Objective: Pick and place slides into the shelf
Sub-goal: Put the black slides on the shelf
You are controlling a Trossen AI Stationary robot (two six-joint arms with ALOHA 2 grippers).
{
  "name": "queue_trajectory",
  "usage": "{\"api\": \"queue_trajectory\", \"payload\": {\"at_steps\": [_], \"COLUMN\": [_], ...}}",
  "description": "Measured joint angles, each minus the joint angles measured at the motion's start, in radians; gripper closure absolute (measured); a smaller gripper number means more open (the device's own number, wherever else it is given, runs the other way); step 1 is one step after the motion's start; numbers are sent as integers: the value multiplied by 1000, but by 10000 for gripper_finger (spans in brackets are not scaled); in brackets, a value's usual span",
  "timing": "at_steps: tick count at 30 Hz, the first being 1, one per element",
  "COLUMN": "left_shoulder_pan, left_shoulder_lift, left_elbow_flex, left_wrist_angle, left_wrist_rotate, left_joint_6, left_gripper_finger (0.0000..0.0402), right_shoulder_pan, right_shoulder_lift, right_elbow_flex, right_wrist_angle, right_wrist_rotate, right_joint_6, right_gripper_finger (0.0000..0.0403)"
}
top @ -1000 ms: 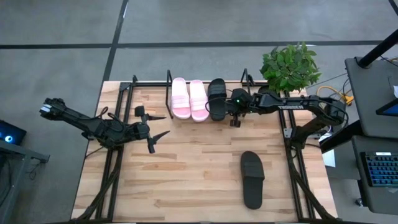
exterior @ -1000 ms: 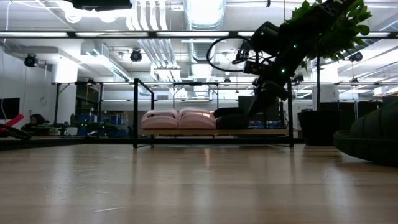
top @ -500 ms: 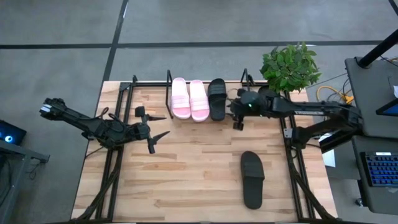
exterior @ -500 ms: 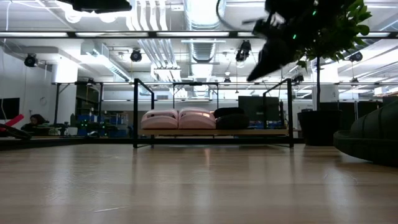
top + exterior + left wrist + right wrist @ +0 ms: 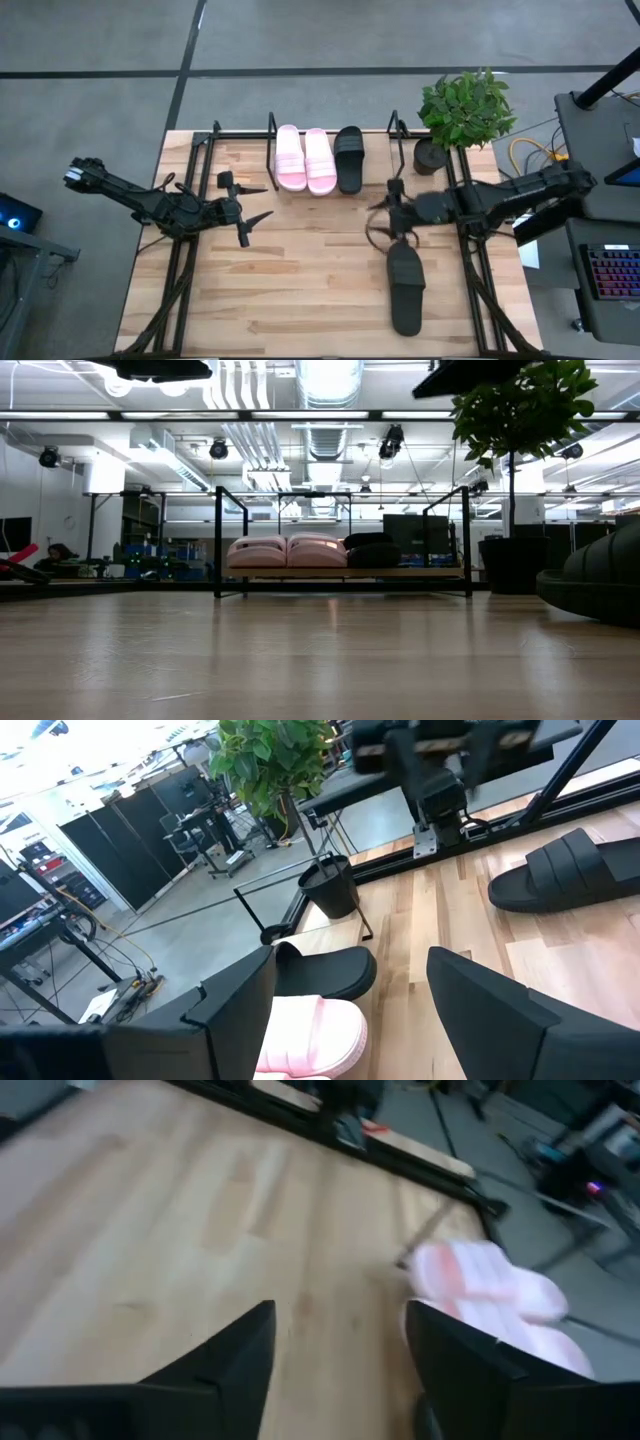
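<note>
Two pink slides [image 5: 305, 160] and one black slide [image 5: 349, 158] lie side by side, soles down, on the shelf [image 5: 272, 138] at the table's far edge. The low view shows them in a row on the shelf's board [image 5: 420, 572]. A second black slide [image 5: 405, 288] lies flat on the table at the near right. My right gripper [image 5: 376, 222] hovers open just beyond that slide's far end, touching nothing; its wrist view shows the open fingers [image 5: 340, 1350] over bare wood with the pink slides [image 5: 490, 1285] ahead. My left gripper [image 5: 252, 207] waits open at the left.
A potted plant [image 5: 465, 105] stands at the far right corner beside the shelf. Black arm frames [image 5: 470, 250] run along both sides of the table. Bare wood [image 5: 300, 280] lies between the shelf and the near edge.
My right gripper has opened and moved away from the black slide on the shelf. It rose and drew back toward the table's near edge, to a spot over the far end of the black slide on the table. The other black slide stays on the shelf next to the pink pair.
</note>
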Motion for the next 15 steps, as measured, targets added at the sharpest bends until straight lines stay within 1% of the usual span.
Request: {"api": "queue_trajectory", "payload": {"at_steps": [3, 6, 8, 12, 15], "left_shoulder_pan": [0, 0, 0, 0, 0], "left_shoulder_lift": [0, 0, 2, 13, 24], "left_elbow_flex": [0, 0, 0, 0, 0], "left_wrist_angle": [-1, -1, 0, -2, -2], "left_wrist_rotate": [0, 0, 0, 0, 0], "left_joint_6": [0, -1, -2, -6, -27], "left_gripper_finger": [155, 155, 155, 155, 155], "right_shoulder_pan": [101, 204, 274, 398, 470], "right_shoulder_lift": [8, 27, 44, 89, 134], "right_elbow_flex": [15, 37, 61, 124, 171], "right_wrist_angle": [-7, -36, -95, -222, -341], "right_wrist_rotate": [62, 153, 210, 336, 383], "right_joint_6": [15, 17, 47, 178, 306], "right_gripper_finger": [161, 146, 145, 157, 169]}}
